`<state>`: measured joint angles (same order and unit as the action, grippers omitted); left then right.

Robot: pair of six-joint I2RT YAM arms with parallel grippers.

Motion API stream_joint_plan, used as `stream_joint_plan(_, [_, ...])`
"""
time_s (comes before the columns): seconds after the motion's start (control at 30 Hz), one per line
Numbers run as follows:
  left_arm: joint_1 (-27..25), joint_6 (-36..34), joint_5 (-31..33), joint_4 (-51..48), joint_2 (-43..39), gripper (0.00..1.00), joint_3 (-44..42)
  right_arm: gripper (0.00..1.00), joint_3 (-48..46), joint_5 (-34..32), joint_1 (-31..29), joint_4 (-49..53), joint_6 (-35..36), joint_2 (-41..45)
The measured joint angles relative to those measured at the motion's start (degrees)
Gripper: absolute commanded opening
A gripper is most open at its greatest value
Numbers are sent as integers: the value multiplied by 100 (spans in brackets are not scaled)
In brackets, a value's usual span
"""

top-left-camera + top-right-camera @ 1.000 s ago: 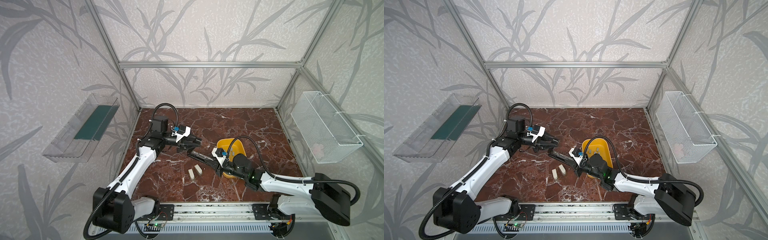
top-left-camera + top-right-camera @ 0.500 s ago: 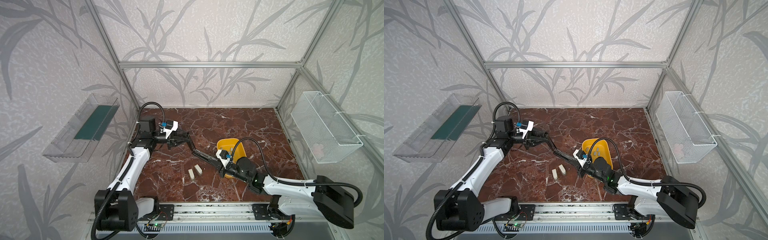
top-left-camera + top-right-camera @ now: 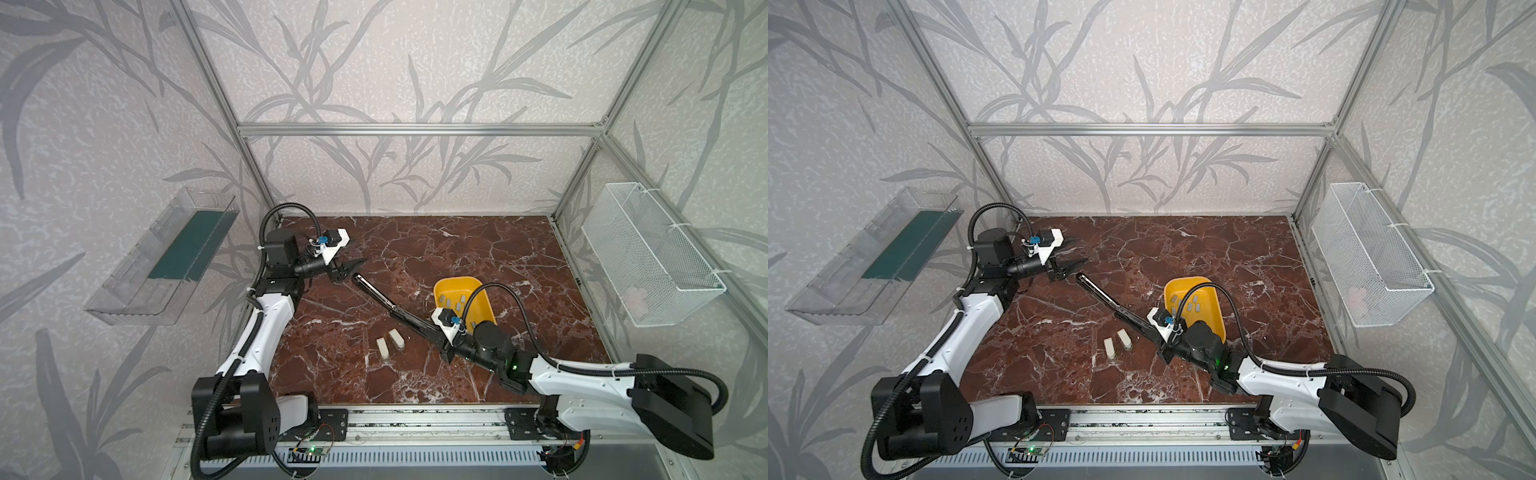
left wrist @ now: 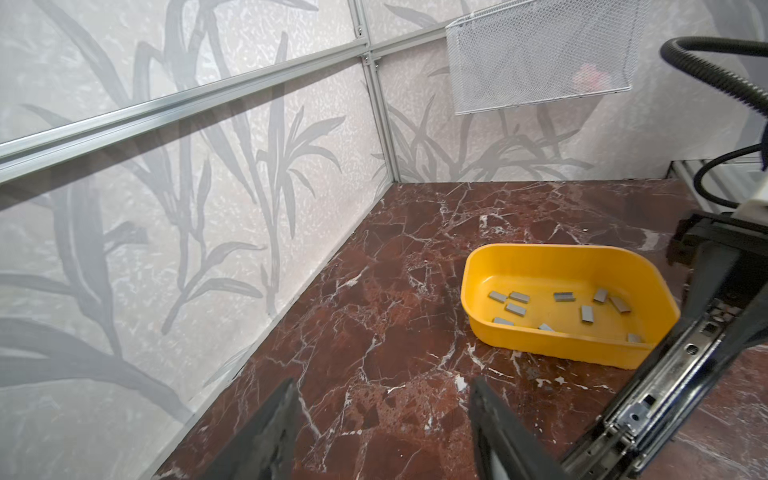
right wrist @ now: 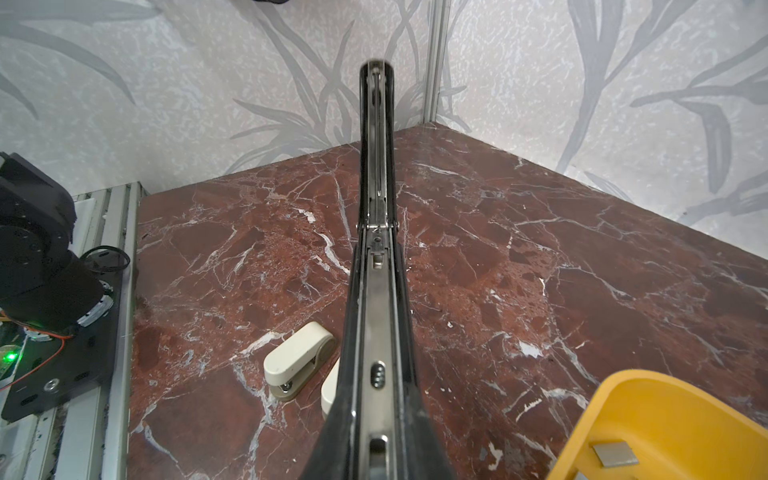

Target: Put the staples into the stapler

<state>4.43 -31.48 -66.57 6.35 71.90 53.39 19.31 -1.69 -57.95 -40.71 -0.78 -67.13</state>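
Stapler in hand: the right tool (image 3: 445, 344) (image 3: 1163, 341) (image 5: 374, 419) is clamped on the rear end of a black stapler (image 3: 390, 305) (image 3: 1113, 305) (image 5: 376, 208) (image 4: 665, 382), just beside a yellow tray (image 3: 457, 280) (image 3: 1187, 279) (image 4: 540, 247) (image 5: 648, 415) on the red marble counter (image 3: 457, 241). Swung open into one long line, the stapler reaches away from the tray toward the left tool (image 3: 353, 270) (image 3: 1074, 269) (image 4: 382, 386). That tool hangs well apart from the tray, its fingers (image 4: 274, 432) spread with nothing between them, close to the stapler's far tip but not touching it. The staples (image 4: 564, 296) (image 3: 451, 299) (image 3: 1192, 307) (image 5: 615, 455), small grey strips, lie scattered loose on the tray's floor; about ten show in the left wrist view. Two cream mini staplers (image 3: 388, 344) (image 3: 1117, 344) (image 5: 297, 359) lie side by side on the counter, across the black stapler from the tray, one of them partly hidden behind it in the right wrist view
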Motion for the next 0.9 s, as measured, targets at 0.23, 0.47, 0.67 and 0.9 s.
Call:
stream_joint_plan(0.23, [0,-7,404,144,28,68,0,0,-11,-739,-203,57,-72,63])
stream_joint_plan(0.47, [-105,-120,483,177,116,67,0,0,321,-1989,-763,199,-415,-632])
stream_joint_plan(0.67, [-380,-575,501,-133,120,67,0,0,1106,-2774,-817,389,-841,-1954])
stream_joint_plan(0.9, [-643,-1156,501,-608,116,67,0,0,1753,-3453,-817,710,-1322,-2625])
